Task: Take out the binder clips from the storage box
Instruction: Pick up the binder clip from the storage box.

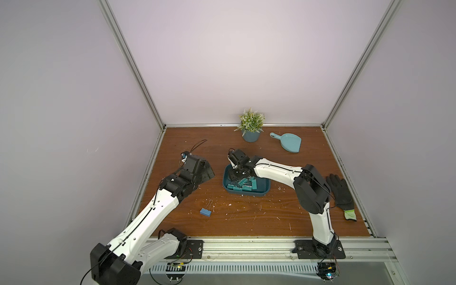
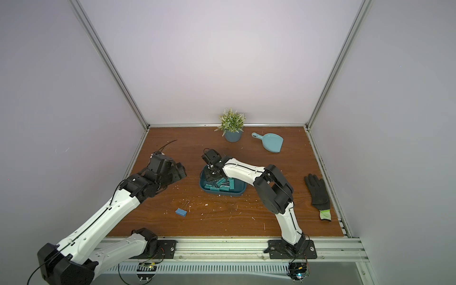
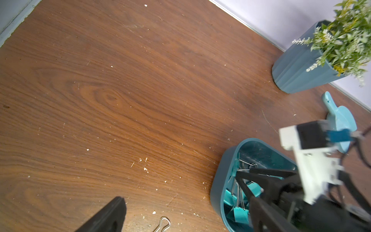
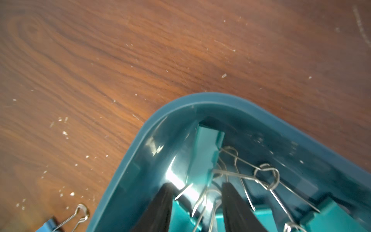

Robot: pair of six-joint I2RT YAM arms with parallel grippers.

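Note:
The storage box [image 1: 246, 195] [image 2: 223, 194], a dark teal tub, sits mid-table with several teal binder clips [image 1: 243, 185] [image 2: 222, 185] piled inside. My right gripper [image 1: 233, 176] [image 4: 196, 186] reaches down into its far left corner. Its jaws stand apart on either side of the wire handles of a teal clip [image 4: 204, 156] that leans on the wall [image 4: 140, 140]. A blue clip [image 1: 205, 212] [image 2: 180, 212] [image 4: 48, 225] lies on the wood to the box's front left. My left gripper [image 1: 209, 172] [image 3: 184, 219] hovers open and empty left of the box [image 3: 218, 190].
A potted plant [image 1: 251, 135] and a light blue dustpan [image 1: 287, 142] stand at the back. A black glove [image 1: 341, 192] lies along the right edge. White crumbs are scattered over the wooden table [image 1: 246, 217].

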